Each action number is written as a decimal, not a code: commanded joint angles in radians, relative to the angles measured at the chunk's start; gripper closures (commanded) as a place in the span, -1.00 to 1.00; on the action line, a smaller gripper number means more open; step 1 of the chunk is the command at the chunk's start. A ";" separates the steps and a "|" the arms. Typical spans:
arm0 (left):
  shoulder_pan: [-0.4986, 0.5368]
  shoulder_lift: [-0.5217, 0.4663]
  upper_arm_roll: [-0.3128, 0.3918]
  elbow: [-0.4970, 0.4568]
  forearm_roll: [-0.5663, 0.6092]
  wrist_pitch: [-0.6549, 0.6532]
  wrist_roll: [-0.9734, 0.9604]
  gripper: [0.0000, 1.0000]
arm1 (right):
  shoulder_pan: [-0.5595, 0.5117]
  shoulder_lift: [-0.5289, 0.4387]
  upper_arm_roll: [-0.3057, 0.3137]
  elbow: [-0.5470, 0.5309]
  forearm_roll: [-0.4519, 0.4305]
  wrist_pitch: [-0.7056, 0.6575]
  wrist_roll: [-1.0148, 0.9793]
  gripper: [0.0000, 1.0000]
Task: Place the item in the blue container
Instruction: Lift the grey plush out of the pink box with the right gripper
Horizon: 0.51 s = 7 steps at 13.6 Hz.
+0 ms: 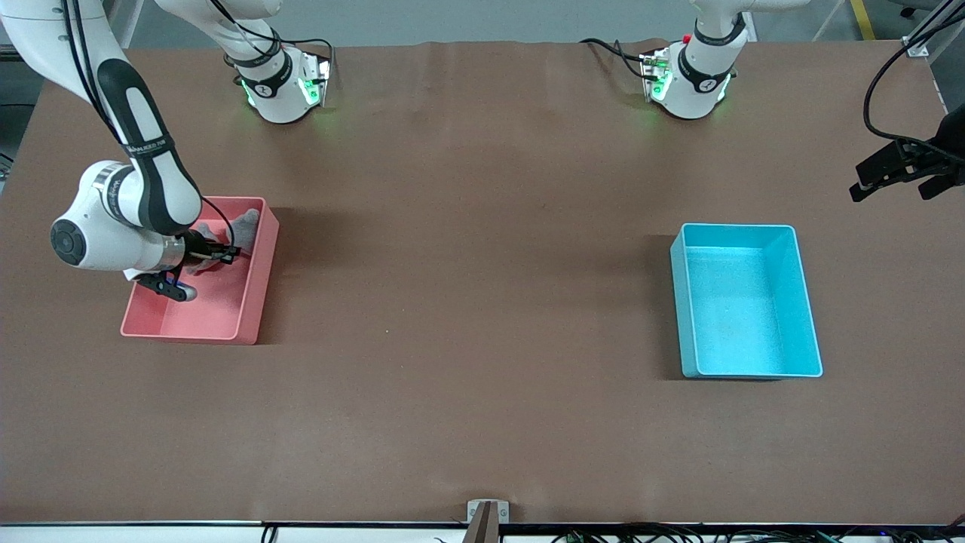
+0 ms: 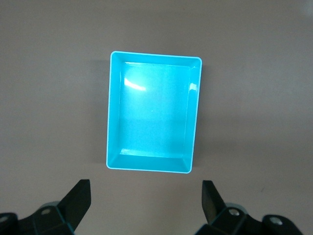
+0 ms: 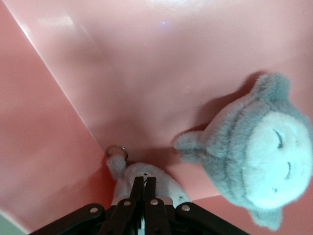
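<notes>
The blue container (image 1: 742, 302) (image 2: 154, 112) stands with nothing in it toward the left arm's end of the table. My left gripper (image 1: 889, 177) (image 2: 146, 196) waits open, high above the table beside the container. My right gripper (image 1: 219, 256) (image 3: 144, 178) is down inside the pink bin (image 1: 256, 286) (image 3: 146, 73). Its fingers are pressed together on a small white plush item (image 3: 164, 180) that carries a metal key ring (image 3: 116, 151). A grey plush toy with a pale sleeping face (image 1: 245, 224) (image 3: 259, 161) lies beside it in the same bin, untouched.
Both arm bases (image 1: 283, 90) (image 1: 690, 87) stand along the table edge farthest from the front camera. Brown tabletop (image 1: 482, 264) stretches between the two bins. A small bracket (image 1: 488, 516) sits at the table's near edge.
</notes>
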 commanded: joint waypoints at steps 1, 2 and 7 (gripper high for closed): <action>0.006 0.007 -0.001 0.010 -0.011 0.001 0.019 -1.00 | -0.010 -0.005 0.002 0.028 0.017 -0.038 -0.002 0.98; 0.006 0.007 0.001 0.010 -0.011 0.001 0.019 -1.00 | -0.010 -0.005 0.002 0.037 0.017 -0.047 0.001 0.98; 0.006 0.007 0.001 0.010 -0.011 0.001 0.019 -1.00 | -0.013 -0.002 0.000 0.092 0.016 -0.117 0.001 0.99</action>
